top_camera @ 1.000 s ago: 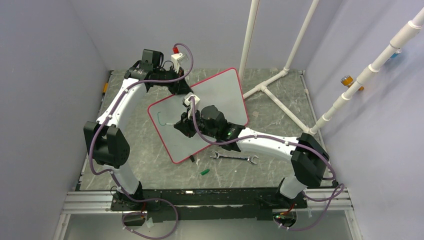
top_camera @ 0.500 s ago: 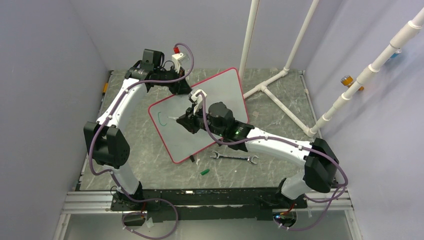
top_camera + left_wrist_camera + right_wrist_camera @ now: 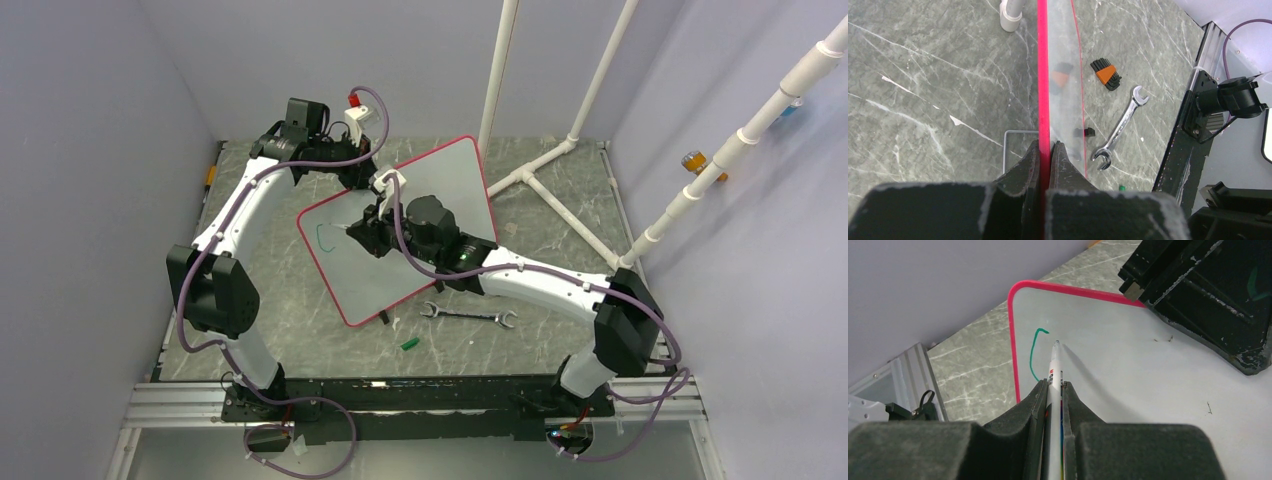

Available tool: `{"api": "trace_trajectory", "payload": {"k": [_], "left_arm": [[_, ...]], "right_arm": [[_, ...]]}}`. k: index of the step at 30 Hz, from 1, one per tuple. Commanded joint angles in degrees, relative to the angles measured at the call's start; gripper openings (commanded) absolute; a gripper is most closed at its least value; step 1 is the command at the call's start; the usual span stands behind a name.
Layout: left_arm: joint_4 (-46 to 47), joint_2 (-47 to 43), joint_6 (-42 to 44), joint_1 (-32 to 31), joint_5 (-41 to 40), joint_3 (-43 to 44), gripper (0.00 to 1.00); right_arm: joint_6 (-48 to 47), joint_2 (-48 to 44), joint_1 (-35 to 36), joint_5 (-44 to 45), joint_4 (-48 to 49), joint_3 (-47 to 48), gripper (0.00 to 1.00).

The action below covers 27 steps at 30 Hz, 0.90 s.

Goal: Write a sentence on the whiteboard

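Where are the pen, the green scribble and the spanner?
pen (image 3: 1054, 367): right wrist view, white barrel.
green scribble (image 3: 1031, 355): right wrist view, middle of the stroke.
spanner (image 3: 467, 316): top external view, shaft.

Robot lab cell: plain walls (image 3: 90, 150), alum. rail (image 3: 170, 408), PVC pipe frame (image 3: 497, 80), wrench (image 3: 468, 316) on marbled tabletop (image 3: 560, 260).

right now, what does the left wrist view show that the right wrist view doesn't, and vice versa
Only the left wrist view: a wrench, an orange and black hex key set and a white pipe foot, on the table past the whiteboard. Only the right wrist view: the green stroke near the whiteboard's corner, and the marker held in the right gripper. Both: the whiteboard's red rim, the left gripper clamped on it, and the grey table.
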Motion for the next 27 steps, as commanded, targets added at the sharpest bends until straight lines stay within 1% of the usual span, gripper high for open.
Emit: {"api": "trace_trajectory", "payload": {"k": [1,22,27], "left_arm": [[-2.2,-0.46,7.12,-1.5,-4.79,-1.21,0.0],[-2.16,-0.08,6.97,-1.49,-4.82,-0.99,0.0],[-2.36,-0.02,7.03,-1.47,-4.84,-0.68,0.0]], "right_arm": [[0.84,0.78,-0.39,0.91,0.87,2.32,0.0],[2.79,0.84,-0.38,-0.55,-0.36,-2.96,0.0],[2.74,-0.11,-0.38,1.65,-1.08,-4.19,0.0]]}}
